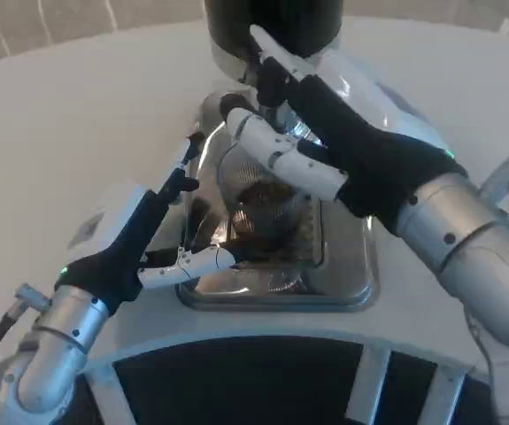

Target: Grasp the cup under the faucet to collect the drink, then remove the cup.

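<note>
Clear cup [267, 212] sitting on the metal drip tray [343, 274], right under the dark dispenser [272, 27] at the far edge of the white table [77, 115]. Brown drink already in the bottom of it.

Right hand [325, 133] reaching in from the right and hovering over the cup's rim, fingers [281, 155] stretched out to the left across the top, one pointing up toward the dispenser body. Holding nothing as far as visible, fingers apart, not wrapped around the glass.

Left hand [148, 235] coming in from the near left, at the left edge of the tray. One white finger [196, 261] poking rightward over the tray toward the base of the cup, tip very close to it, hard to tell if actually touching. Dark fingers up higher near the cup's left side. Spread out, no grip on anything.

Tray shiny and reflecting a lot, slotted grate under the cup. Curved white ledge with dark gaps along the near edge.
</note>
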